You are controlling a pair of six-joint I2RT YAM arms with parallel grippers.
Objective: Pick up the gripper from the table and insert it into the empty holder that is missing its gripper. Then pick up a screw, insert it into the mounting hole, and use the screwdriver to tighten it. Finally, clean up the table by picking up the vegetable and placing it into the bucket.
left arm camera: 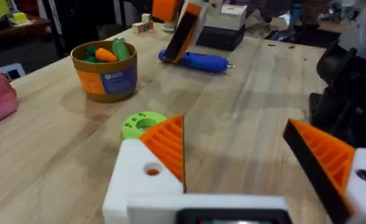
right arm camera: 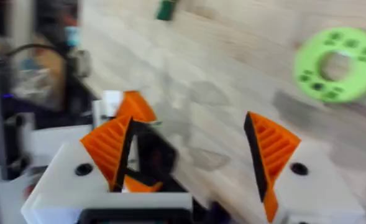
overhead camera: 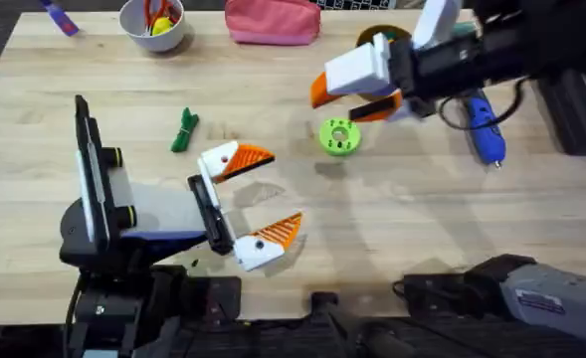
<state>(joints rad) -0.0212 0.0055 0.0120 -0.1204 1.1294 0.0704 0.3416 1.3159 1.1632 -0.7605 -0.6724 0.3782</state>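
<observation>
My left gripper (overhead camera: 286,187) (left arm camera: 233,121) is open over the near middle of the table, with nothing between its orange ribbed fingers. My right gripper (overhead camera: 334,107) (right arm camera: 189,118) is open and empty too, hovering just behind a green disc (overhead camera: 339,136) (left arm camera: 142,123) (right arm camera: 335,65). The dark green vegetable (overhead camera: 183,130) (right arm camera: 165,9) lies left of centre. Right of the disc lies the blue screwdriver (overhead camera: 487,124) (left arm camera: 195,61). The brown-orange bucket (overhead camera: 380,38) (left arm camera: 105,78) stands at the back, partly behind my right gripper, with toy vegetables in it. The gripper finger is in its holder on my left gripper, and the screw is in the green disc.
A white bowl (overhead camera: 153,22) and a pink pouch (overhead camera: 273,20) sit along the far edge. Black equipment (overhead camera: 571,109) stands at the right edge. Bare wood lies between the vegetable and the green disc.
</observation>
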